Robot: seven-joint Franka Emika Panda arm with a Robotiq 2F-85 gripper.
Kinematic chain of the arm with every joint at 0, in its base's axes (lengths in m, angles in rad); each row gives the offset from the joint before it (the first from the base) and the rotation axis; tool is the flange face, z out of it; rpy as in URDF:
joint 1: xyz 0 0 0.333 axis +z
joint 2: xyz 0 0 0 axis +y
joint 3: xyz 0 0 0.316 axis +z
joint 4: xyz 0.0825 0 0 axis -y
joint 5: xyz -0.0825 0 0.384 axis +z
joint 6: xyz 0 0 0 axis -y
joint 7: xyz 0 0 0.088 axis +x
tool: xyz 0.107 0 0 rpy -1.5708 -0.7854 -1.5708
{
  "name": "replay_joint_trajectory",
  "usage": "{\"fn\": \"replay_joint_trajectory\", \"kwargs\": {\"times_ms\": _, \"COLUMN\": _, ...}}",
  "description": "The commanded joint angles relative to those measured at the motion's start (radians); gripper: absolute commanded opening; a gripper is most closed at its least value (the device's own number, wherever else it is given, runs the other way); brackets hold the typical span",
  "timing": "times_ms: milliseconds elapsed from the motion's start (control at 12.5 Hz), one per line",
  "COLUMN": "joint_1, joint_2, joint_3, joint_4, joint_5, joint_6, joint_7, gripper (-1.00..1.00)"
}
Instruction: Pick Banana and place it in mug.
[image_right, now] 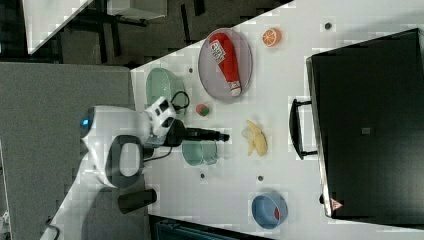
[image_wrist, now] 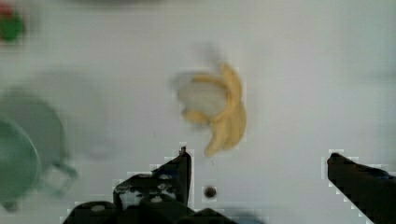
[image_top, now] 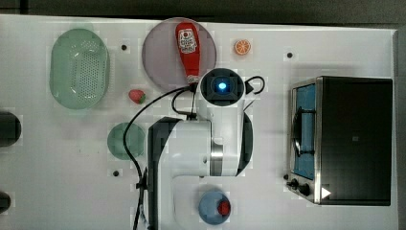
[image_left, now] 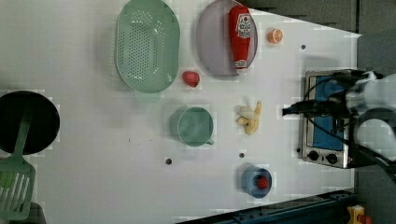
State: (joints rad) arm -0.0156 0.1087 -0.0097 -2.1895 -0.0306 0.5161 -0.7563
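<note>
While gripper (image_wrist: 259, 163) hangs wide open and empty above banana (image_wrist: 224, 112), centre over its curve, descend, close gently, then carry to mug (image_left: 195, 126).

White table (image_left: 93, 177) with banana (image_left: 250, 119), mug (image_left: 194, 126), perhaps strawberry (image_left: 190, 78).

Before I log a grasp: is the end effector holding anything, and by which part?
Nothing is held. The end effector is open above the table, and the banana lies untouched beyond its fingertips.
</note>
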Motion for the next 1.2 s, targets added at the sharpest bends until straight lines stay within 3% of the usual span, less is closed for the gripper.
{"fn": "replay_joint_trajectory", "kwargs": {"times_ms": 80, "joint_1": -0.008, "joint_2": 0.076, "joint_3": -0.001, "joint_4": -0.029, "joint_5": 0.003, "joint_6": 0.18, "joint_7": -0.348, "gripper": 1.0}}
{"fn": "replay_joint_trajectory", "kwargs": {"times_ms": 800, "joint_1": -0.008, "joint_2": 0.256, "joint_3": 0.0, "joint_4": -0.139, "joint_5": 0.001, "joint_6": 0.482, "joint_7": -0.421, "gripper": 1.0}}
{"fn": "replay_joint_trajectory", "kwargs": {"times_ms": 880, "joint_1": -0.009, "joint_2": 0.264, "joint_3": 0.0, "joint_4": -0.151, "joint_5": 0.001, "joint_6": 0.49, "joint_7": -0.42, "gripper": 0.93}}
{"fn": "replay_joint_trajectory", "kwargs": {"times_ms": 1200, "joint_1": -0.009, "joint_2": 0.271, "joint_3": -0.004, "joint_4": -0.176, "joint_5": 0.001, "joint_6": 0.533, "joint_7": -0.42, "gripper": -0.04}}
